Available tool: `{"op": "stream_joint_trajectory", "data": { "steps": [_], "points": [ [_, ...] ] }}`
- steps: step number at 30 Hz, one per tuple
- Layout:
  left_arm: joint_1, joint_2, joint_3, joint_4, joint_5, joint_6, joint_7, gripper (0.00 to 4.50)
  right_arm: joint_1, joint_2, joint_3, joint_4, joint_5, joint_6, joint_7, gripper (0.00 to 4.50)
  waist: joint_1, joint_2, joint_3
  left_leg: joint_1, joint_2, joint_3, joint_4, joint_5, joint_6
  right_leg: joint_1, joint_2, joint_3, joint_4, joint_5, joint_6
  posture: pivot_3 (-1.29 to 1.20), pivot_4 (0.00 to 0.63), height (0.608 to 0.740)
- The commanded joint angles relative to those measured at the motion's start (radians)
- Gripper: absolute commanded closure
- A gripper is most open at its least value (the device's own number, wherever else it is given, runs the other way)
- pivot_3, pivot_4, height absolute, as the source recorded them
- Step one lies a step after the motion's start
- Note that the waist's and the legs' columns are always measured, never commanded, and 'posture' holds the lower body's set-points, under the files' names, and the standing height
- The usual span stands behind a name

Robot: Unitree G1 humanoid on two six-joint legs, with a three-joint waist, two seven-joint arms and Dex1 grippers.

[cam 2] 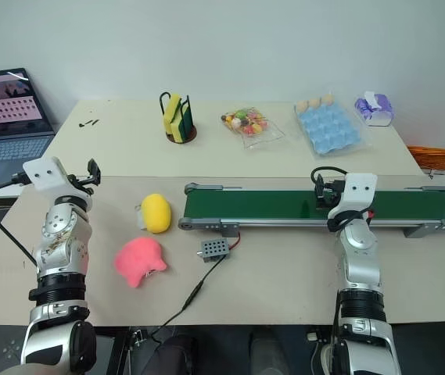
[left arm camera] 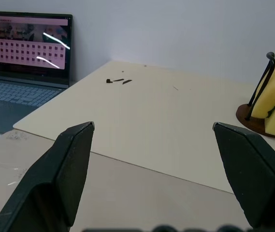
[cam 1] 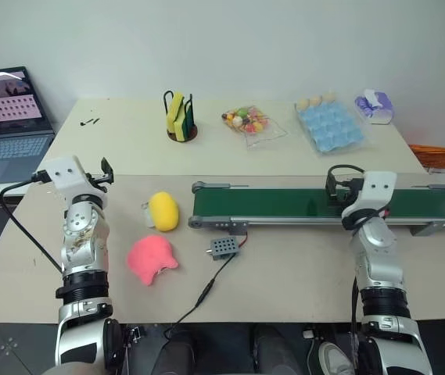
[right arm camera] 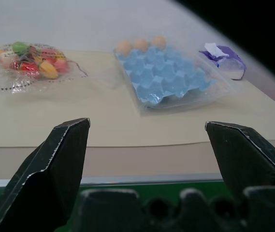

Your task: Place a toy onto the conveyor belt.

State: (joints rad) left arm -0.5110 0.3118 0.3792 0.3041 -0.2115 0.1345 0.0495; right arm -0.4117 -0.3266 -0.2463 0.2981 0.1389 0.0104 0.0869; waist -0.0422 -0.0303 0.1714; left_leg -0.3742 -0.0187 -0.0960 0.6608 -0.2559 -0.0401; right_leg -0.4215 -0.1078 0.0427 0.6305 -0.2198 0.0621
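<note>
Nothing is yet done: toy is left lying on the table, off the conveyor belt; left gripper and right gripper are held apart, empty.

Both arms reach forward — left gripper and right gripper spread wide.

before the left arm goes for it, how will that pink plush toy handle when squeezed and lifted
The pink plush toy looks fuzzy and lumpy, so it will probably squash between the jaws rather than resist. It likely weighs little for its bulk. It lies flat on the table, with an uneven outline, so it seems unlikely to roll if nudged.
</note>
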Motion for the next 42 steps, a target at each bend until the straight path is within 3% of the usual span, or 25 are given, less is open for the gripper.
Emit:
{"op": "stream_joint_trajectory", "data": {
  "steps": [1,7,10,11,15,22,25,28,30,32,36,42],
  "points": [
    [-0.005,0.021,-0.008,-0.031,0.015,0.004,-0.001,0.29,0.005,-0.004,0.025,-0.052,0.001,-0.042,0.054,0.00,0.000,0.000,0.000,0.000,0.000,0.000,0.000,0.000,0.000,0.000,0.000,0.000,0.000,0.000,0.000,0.00,0.150,0.740],
    [-0.006,0.016,-0.017,-0.018,0.015,0.004,-0.010,0.29,0.127,-0.008,0.219,-0.408,0.250,0.013,0.501,0.00,-0.007,0.000,0.000,0.000,0.000,0.000,0.000,0.000,0.000,0.000,0.001,0.000,0.000,0.000,0.000,0.00,0.150,0.740],
    [0.000,0.013,-0.020,-0.025,0.013,0.004,-0.009,0.29,0.355,-0.168,0.310,-0.727,0.574,0.180,0.856,0.00,0.009,0.001,-0.001,0.000,0.000,-0.001,0.000,0.000,0.000,0.001,0.000,0.000,-0.001,0.000,0.000,0.00,0.150,0.740],
    [0.002,0.012,-0.021,-0.029,0.012,0.005,-0.008,0.29,0.389,-0.193,0.311,-0.762,0.625,0.208,0.893,0.00,0.013,-0.001,-0.001,0.000,0.000,-0.003,0.000,-0.001,0.001,0.003,0.000,-0.003,-0.002,-0.001,0.002,0.00,0.150,0.740],
    [0.007,0.011,-0.022,-0.040,0.009,0.013,-0.013,0.29,0.381,-0.188,0.308,-0.733,0.590,0.207,0.874,0.00,0.009,-0.003,-0.002,0.000,0.000,-0.002,0.005,-0.001,0.002,0.004,0.000,-0.001,-0.003,0.001,0.002,0.00,0.150,0.740],
    [0.022,0.000,-0.005,-0.089,-0.059,0.075,-0.060,0.29,0.372,-0.186,0.321,-0.726,0.552,0.204,0.890,0.00,0.012,-0.004,-0.002,0.014,0.002,-0.002,0.005,-0.001,0.001,0.019,0.003,-0.001,-0.003,-0.001,0.009,0.00,0.150,0.740],
    [0.053,-0.030,0.079,-0.164,-0.245,0.167,-0.121,0.29,0.365,-0.185,0.331,-0.714,0.513,0.195,0.887,0.00,0.009,-0.004,-0.002,0.013,0.002,-0.003,0.005,-0.001,0.001,0.018,0.003,-0.001,-0.003,0.002,0.003,0.00,0.150,0.740],
    [0.156,-0.077,0.231,-0.361,-0.745,0.433,-0.190,0.29,0.365,-0.181,0.329,-0.703,0.494,0.189,0.890,0.00,0.004,-0.004,-0.002,0.012,0.002,-0.003,0.004,-0.001,0.001,0.017,0.003,-0.001,-0.003,0.002,0.003,0.00,0.150,0.740],
    [0.318,-0.074,0.293,-0.485,-1.128,0.605,-0.234,0.29,0.364,-0.178,0.325,-0.682,0.483,0.180,0.896,0.00,-0.005,-0.004,-0.002,0.011,0.002,-0.003,0.004,-0.001,0.002,0.016,0.002,0.000,-0.003,0.001,0.003,0.00,0.150,0.740],
    [0.498,-0.065,0.331,-0.552,-1.349,0.696,-0.264,0.29,0.363,-0.178,0.318,-0.659,0.469,0.167,0.903,0.00,-0.011,-0.003,-0.002,0.012,0.002,-0.002,0.004,-0.003,0.004,0.015,0.002,0.000,-0.002,-0.001,0.003,0.00,0.150,0.740],
    [0.767,-0.045,0.354,-0.534,-1.496,0.773,-0.344,0.29,0.340,-0.167,0.298,-0.622,0.443,0.145,0.892,0.00,-0.001,-0.002,-0.001,0.014,0.002,-0.001,0.003,-0.005,0.007,0.016,0.001,0.001,-0.001,-0.004,0.001,0.00,0.150,0.740],
    [0.910,-0.064,0.304,-0.485,-1.474,0.763,-0.394,0.29,0.344,-0.222,0.275,-0.681,0.509,0.194,0.973,0.00,0.033,-0.002,-0.001,0.021,0.002,-0.001,0.003,-0.005,0.008,0.025,0.001,-0.002,-0.002,-0.015,-0.001,0.00,0.150,0.740]
  ]
}}
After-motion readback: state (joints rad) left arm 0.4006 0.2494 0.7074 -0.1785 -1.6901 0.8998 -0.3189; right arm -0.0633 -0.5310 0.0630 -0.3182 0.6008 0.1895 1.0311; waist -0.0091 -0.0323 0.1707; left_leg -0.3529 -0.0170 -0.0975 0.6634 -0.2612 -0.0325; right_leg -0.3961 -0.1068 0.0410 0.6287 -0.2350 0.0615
